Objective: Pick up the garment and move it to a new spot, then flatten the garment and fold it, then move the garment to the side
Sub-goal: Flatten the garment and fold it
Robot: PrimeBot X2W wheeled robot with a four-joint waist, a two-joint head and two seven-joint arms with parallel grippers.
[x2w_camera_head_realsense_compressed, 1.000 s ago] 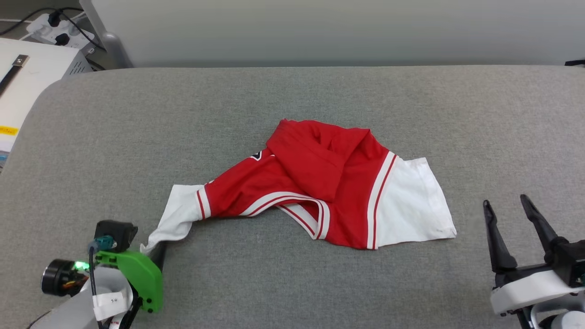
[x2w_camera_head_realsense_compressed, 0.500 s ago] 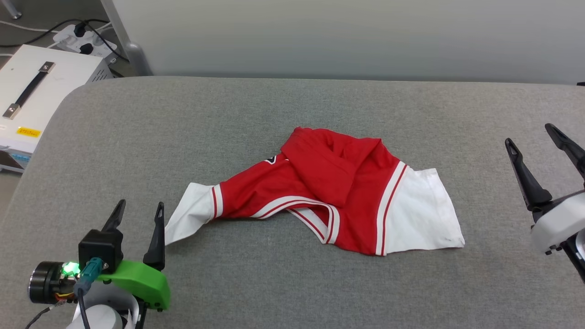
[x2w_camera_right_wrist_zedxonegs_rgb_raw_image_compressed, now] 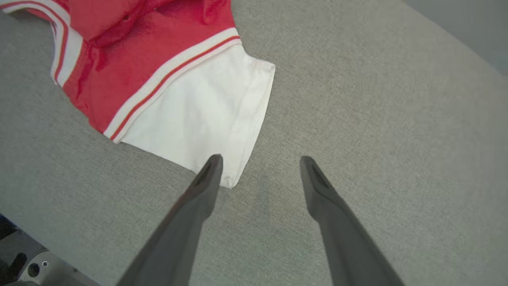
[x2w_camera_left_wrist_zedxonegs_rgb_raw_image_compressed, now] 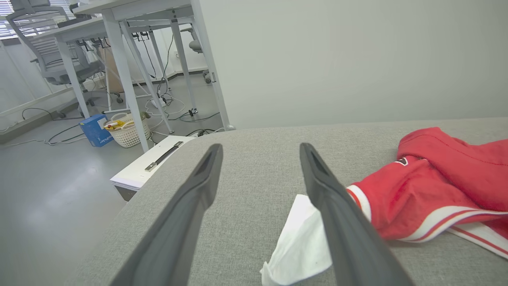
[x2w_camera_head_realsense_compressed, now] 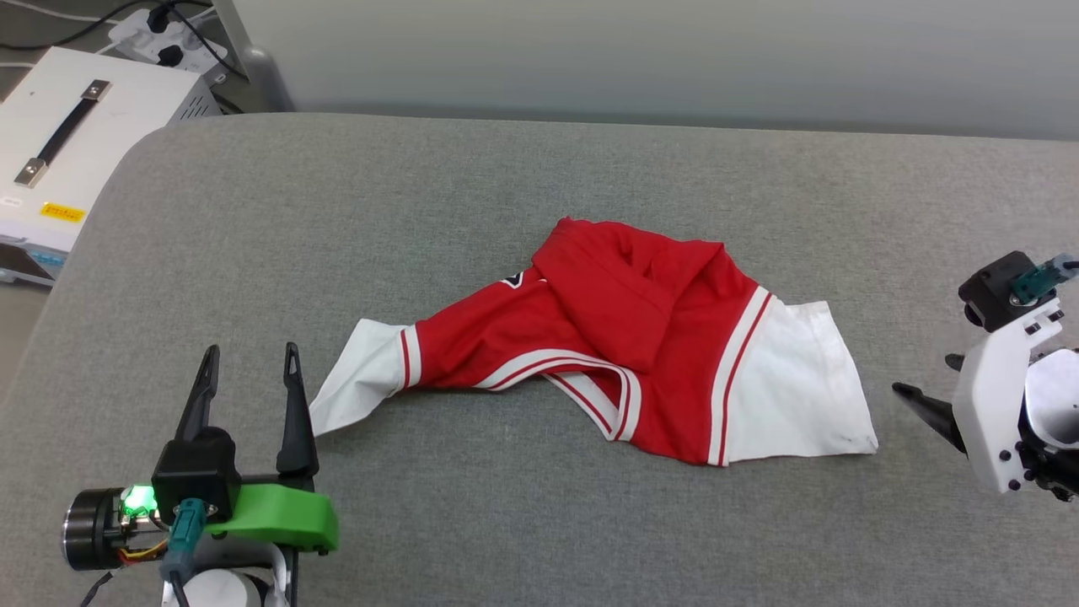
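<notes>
a red jersey t-shirt with white short sleeves (x2w_camera_head_realsense_compressed: 641, 320) (x2w_camera_left_wrist_zedxonegs_rgb_raw_image_compressed: 416, 190) (x2w_camera_right_wrist_zedxonegs_rgb_raw_image_compressed: 151, 51) lies crumpled near the middle of a grey fabric-covered tabletop (x2w_camera_head_realsense_compressed: 421, 211). its red body is bunched and folded over itself, and a striped red-and-white neckline faces the near edge. a small patch of dark print peeks out beside the top fold.

one white sleeve (x2w_camera_head_realsense_compressed: 362, 384) stretches out toward the robot's left and tapers to a twisted tip. the other white sleeve (x2w_camera_head_realsense_compressed: 792, 388) lies flat and wide on the right.

the left pincer (x2w_camera_head_realsense_compressed: 249, 354) (x2w_camera_left_wrist_zedxonegs_rgb_raw_image_compressed: 260, 147) is spread wide and holds nothing. its inner finger stands just beside the tip of the left-hand sleeve; whether they touch cannot be told.

the right pincer (x2w_camera_head_realsense_compressed: 923, 377) (x2w_camera_right_wrist_zedxonegs_rgb_raw_image_compressed: 260, 159) is also spread wide and empty. it is turned sideways, its fingers pointing toward the shirt, with the tips near the outer corner of the flat sleeve.

a white metal box with a black handle (x2w_camera_head_realsense_compressed: 76, 152) sits off the tabletop's far left corner.
</notes>
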